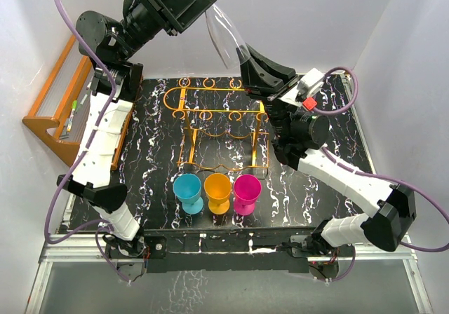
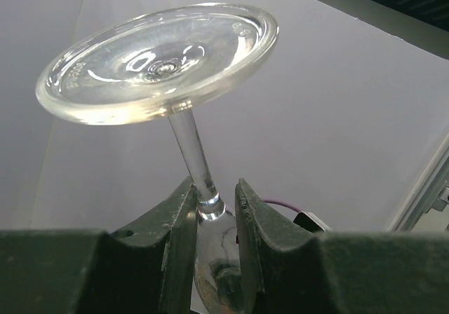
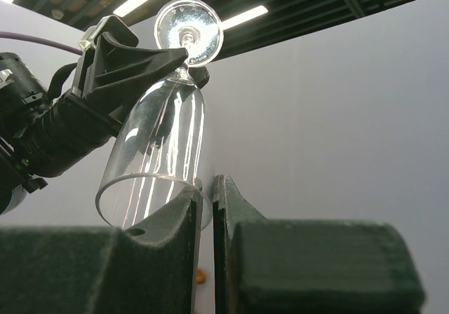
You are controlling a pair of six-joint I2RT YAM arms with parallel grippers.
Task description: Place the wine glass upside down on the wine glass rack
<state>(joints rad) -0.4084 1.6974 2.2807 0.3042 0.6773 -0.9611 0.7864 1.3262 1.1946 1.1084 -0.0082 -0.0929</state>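
Note:
The clear wine glass (image 1: 223, 33) hangs in the air above the back of the table, foot up and tilted, bowl mouth pointing down to the right. My left gripper (image 1: 202, 7) is shut on its stem just below the foot (image 2: 158, 62), with the stem between the jaws of the gripper (image 2: 214, 188). My right gripper (image 1: 245, 53) is shut on the bowl's rim; in the right wrist view the rim (image 3: 158, 181) passes between the gripper's (image 3: 207, 184) nearly closed jaws. The orange wire wine glass rack (image 1: 210, 90) stands on the table below, empty.
Three plastic goblets stand in a row near the front: blue (image 1: 188, 190), orange (image 1: 218, 190) and pink (image 1: 247, 190). A brown wooden stepped shelf (image 1: 59, 97) leans at the left edge. White walls enclose the black marbled table (image 1: 309, 202).

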